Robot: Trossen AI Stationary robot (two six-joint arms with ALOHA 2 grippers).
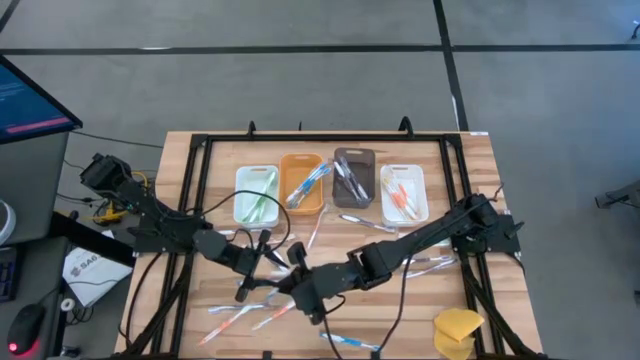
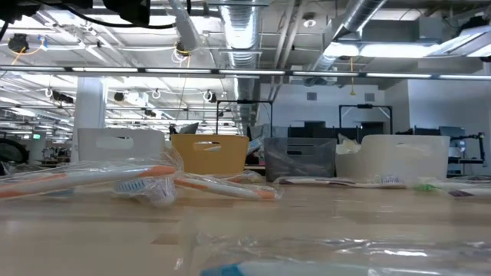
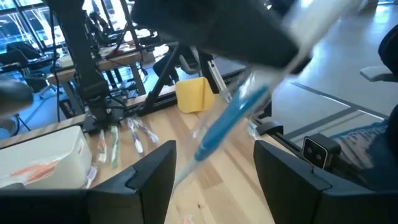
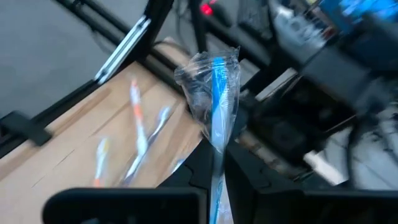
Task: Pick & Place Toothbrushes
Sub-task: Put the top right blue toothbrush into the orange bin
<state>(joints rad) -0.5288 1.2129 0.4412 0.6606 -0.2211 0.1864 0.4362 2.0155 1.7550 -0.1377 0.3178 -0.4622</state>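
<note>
A blue-handled toothbrush in a clear wrapper (image 4: 216, 106) is clamped between the fingers of the right gripper (image 4: 214, 165), whose jaws are clenched on it low down while the wrapped head stands above them. In the high view the right gripper (image 1: 300, 290) is seen near the middle of the wooden table (image 1: 500, 320), toward its front edge, with the left gripper (image 1: 262, 262) just beside it. The left gripper's jaws are partly open and nothing is held in them; in the left wrist view the same blue toothbrush (image 3: 227, 121) is seen slanting in the gap ahead of the two dark fingers (image 3: 152, 177), carried by the other arm.

Four small bins are lined up across the back half of the table: a pale green bin (image 1: 240, 205), an orange bin (image 1: 287, 165), a dark grey bin (image 1: 365, 157) and a white bin (image 1: 421, 185). Toothbrushes are lying in each of them.

More wrapped toothbrushes are scattered on the tabletop: a loose group with orange and white handles (image 1: 245, 315) near the front left, one with a blue handle (image 1: 350, 342) at the front edge, and several in front of the right arm (image 1: 435, 265). A yellow sponge-like lump (image 1: 458, 328) is lying at the front right corner. In the low view an orange-handled wrapped toothbrush (image 2: 92, 180) is lying in front of the bins.
</note>
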